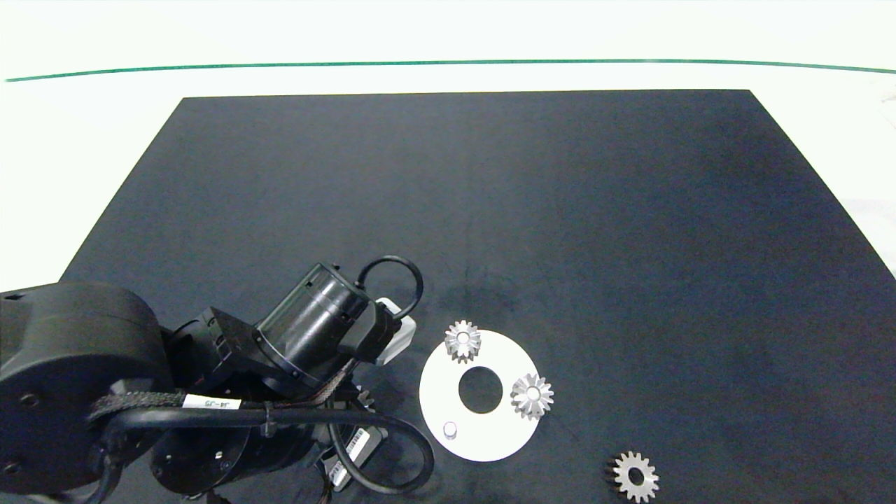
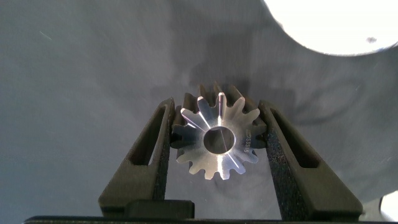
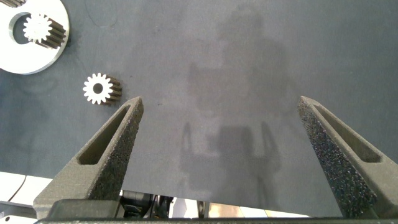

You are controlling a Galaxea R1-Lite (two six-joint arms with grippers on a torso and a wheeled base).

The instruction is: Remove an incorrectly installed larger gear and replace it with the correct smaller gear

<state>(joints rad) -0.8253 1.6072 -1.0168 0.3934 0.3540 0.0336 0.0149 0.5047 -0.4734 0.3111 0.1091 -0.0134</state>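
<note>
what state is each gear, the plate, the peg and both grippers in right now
larger gear: held between the left gripper's fingers, off the plate
smaller gear: flat on the mat, untouched
white plate: two raised gears mounted
peg: bare
left gripper: shut on the larger gear
right gripper: open, empty

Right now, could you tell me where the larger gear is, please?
The larger gear sits between the left tool's fingers, low over the dark mat, just left of the white disc in the head view.
</note>
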